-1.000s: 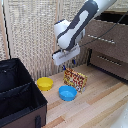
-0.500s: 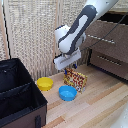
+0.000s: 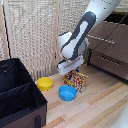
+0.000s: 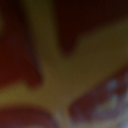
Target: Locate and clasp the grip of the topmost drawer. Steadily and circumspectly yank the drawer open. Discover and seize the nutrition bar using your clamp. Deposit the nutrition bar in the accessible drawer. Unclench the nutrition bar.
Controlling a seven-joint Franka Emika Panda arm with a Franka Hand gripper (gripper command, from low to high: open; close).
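The dark brown dresser (image 3: pixel 111 47) fills the exterior view's right, and its topmost drawer (image 3: pixel 102 36) stands open, silver handle across the flat front, the matching lower drawer (image 3: pixel 111 61) beneath it. A big black bin (image 3: pixel 19 95) sits on the floor at the exterior view's left. The white arm (image 3: pixel 82 32) reaches down between them, its clamp (image 3: pixel 71 70) right at the top edge of the nutrition bar (image 3: pixel 76 80), which stands on the wooden floor (image 3: pixel 100 105). The fingers are not yet closed on it. A yellow bowl (image 3: pixel 44 83) lies near the bin, and a blue bowl (image 3: pixel 67 93) sits just beside the packet. The wrist view is only a red and yellow blur.
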